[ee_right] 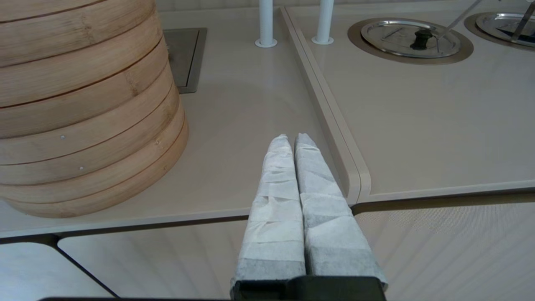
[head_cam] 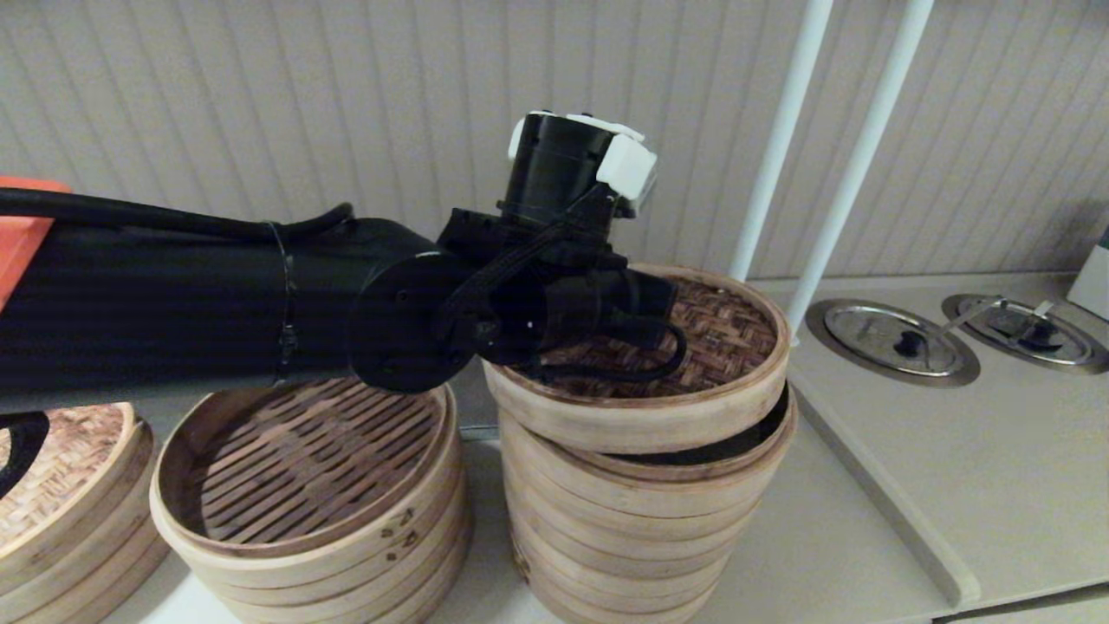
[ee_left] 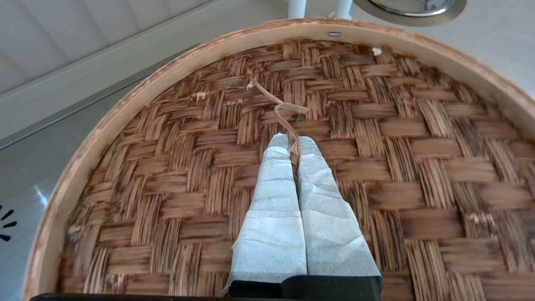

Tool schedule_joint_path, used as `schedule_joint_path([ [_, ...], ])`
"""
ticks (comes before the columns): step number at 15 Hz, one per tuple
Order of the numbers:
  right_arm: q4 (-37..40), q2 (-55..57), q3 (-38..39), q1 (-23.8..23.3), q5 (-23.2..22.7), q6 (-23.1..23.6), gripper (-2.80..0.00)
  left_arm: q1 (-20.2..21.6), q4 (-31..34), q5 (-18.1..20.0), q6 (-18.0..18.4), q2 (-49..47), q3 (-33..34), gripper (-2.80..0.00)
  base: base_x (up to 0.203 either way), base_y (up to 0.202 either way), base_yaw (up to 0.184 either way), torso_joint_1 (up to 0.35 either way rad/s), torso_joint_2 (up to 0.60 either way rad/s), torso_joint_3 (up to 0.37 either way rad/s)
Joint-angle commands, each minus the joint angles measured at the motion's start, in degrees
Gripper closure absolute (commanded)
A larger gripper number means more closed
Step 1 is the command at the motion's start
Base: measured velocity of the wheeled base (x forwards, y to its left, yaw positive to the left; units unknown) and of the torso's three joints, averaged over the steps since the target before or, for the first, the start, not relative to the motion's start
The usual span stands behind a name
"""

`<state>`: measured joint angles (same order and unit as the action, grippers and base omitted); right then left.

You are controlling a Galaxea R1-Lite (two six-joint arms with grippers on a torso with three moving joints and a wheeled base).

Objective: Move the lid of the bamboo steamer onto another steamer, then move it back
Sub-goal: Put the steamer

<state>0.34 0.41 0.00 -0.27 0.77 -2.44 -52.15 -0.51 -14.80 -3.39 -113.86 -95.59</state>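
Left end effector [ee_left: 292,144]: fingers pressed together, pinching the thin fibre loop [ee_left: 279,106] at the centre of the lid.
Lid [head_cam: 723,334]: dark woven top directly under the left end effector, tilted on the tall steamer stack [head_cam: 641,511], a dark gap showing along one side.
Short steamer [head_cam: 312,485]: beside the left arm, uncovered, slatted floor showing.
Pale lid [head_cam: 61,468]: beyond it, on another stack.
Right end effector [ee_right: 292,144]: fingers together, holding nothing, over the worktop [ee_right: 234,125] near the tall stack's base.

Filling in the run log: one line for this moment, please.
left gripper: shut on lid loop | lid: tilted atop tall steamer | right gripper: shut, idle
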Motion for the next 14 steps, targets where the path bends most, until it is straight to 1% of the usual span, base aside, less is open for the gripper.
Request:
schedule_joint_path([
  [1, 0.01, 0.02, 0.18, 0.00, 0.02, -0.02, 0.00, -0.78, -0.23, -1.29, 0.09, 0.44, 0.80, 0.00, 0.000, 0.000, 0.000, 0.000, 0.00, 0.000],
  [2, 0.01, 0.02, 0.18, 0.00, -0.06, -0.02, 0.00, -1.37, -0.79, -2.32, 0.30, 0.39, 0.75, 0.00, 0.000, 0.000, 0.000, 0.000, 0.00, 0.000],
  [8, 0.01, 0.02, 0.18, 0.03, 0.02, -0.02, 0.00, -1.81, -0.98, -2.85, 0.40, 0.83, -0.12, 0.00, 0.000, 0.000, 0.000, 0.000, 0.00, 0.000],
  [10, 0.01, 0.02, 0.18, 0.07, 0.02, -0.02, 0.00, -1.90, -0.98, -4.54, 0.49, 1.01, -0.30, 0.00, 0.000, 0.000, 0.000, 0.000, 0.00, 0.000],
  [14, 0.01, 0.02, 0.18, 0.00, 0.02, -0.02, 0.00, -2.60, -0.98, -4.88, 0.58, 1.10, 0.14, 0.00, 0.000, 0.000, 0.000, 0.000, 0.00, 0.000],
])
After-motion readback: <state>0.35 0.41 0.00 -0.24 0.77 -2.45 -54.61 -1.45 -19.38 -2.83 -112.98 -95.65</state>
